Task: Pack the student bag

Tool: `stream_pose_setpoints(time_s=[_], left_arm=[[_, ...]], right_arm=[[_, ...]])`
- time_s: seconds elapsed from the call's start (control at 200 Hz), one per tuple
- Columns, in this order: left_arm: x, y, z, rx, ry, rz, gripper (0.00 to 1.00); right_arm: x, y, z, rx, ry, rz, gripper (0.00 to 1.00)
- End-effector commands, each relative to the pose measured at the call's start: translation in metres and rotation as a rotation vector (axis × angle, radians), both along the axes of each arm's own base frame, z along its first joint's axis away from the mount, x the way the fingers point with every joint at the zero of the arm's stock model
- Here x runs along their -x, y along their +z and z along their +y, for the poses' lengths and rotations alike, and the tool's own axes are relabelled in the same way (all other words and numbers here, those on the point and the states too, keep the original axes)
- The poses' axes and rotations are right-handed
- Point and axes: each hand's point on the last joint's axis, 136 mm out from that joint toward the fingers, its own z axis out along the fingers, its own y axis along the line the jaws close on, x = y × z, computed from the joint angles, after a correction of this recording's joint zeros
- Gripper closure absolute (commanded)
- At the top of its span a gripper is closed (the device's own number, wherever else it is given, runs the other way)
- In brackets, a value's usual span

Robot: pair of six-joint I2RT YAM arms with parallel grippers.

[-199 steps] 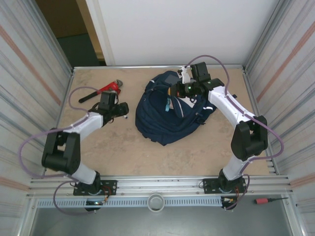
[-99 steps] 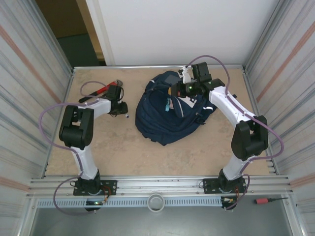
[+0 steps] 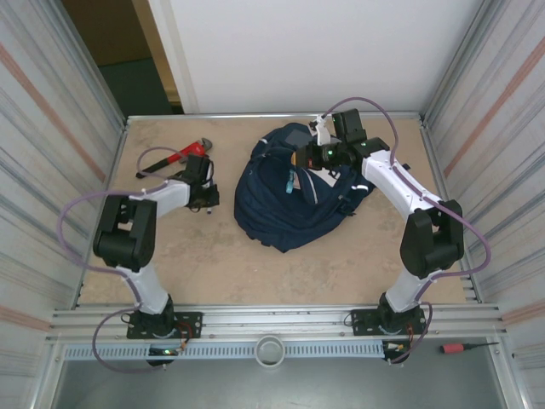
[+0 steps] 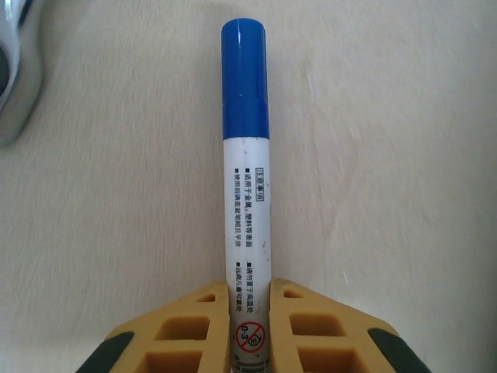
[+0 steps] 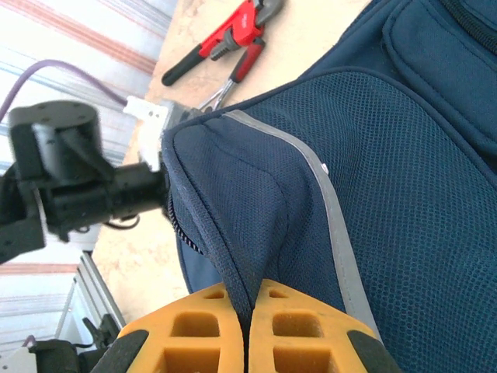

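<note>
The student bag (image 3: 294, 194), a navy-blue backpack with thin grey stripes, lies in the middle of the table. My right gripper (image 3: 305, 158) sits at its upper part; in the right wrist view this gripper (image 5: 247, 299) is shut on the bag's (image 5: 388, 179) fabric edge beside the zipper, lifting a fold. My left gripper (image 3: 205, 198) is low over the table to the left of the bag. In the left wrist view a white marker with a blue cap (image 4: 247, 179) lies along the tabletop, and the left gripper (image 4: 248, 311) is shut on its rear end.
A red pipe wrench (image 3: 174, 158) lies at the back left, behind the left gripper, and shows again in the right wrist view (image 5: 225, 39). A metal part (image 4: 12, 78) sits at the left wrist view's upper left. Corrugated walls close in both sides. A red screwdriver (image 3: 467, 347) lies off the table, front right.
The left arm's elbow has swung from far left to near the wrench and then slightly forward, while its gripper stayed low just left of the bag. The right arm has held still.
</note>
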Motion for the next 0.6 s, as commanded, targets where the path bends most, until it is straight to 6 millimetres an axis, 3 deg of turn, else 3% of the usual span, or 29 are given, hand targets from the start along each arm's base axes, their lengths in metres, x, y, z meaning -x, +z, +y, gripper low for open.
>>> stream_pose_setpoints(time_s=[0.0,0.14,0.25,0.366,0.451,0.596], left_arm=[[0.010,0.064,-0.020,0.087,-0.045,-0.159,0.90],[0.043,0.137,-0.074,0.268,-0.148,-0.345,0.89],[0.059,0.175,-0.121,0.441,-0.219,-0.427,0.89],[0.056,0.189,-0.166,0.520,-0.288,-0.426,0.87],[0.046,0.187,-0.194,0.575,-0.305,-0.399,0.87],[0.030,0.177,-0.216,0.608,-0.260,-0.388,0.87]], right_arm=[[-0.004,0.023,-0.003,-0.046,-0.014,-0.056,1.00],[-0.007,0.020,-0.003,-0.040,-0.019,-0.051,1.00],[-0.011,0.019,-0.002,-0.042,-0.021,-0.047,1.00],[-0.011,0.017,0.001,-0.048,-0.020,-0.043,1.00],[-0.011,0.017,0.001,-0.048,-0.021,-0.038,1.00],[-0.009,0.020,-0.001,-0.047,-0.027,-0.047,1.00]])
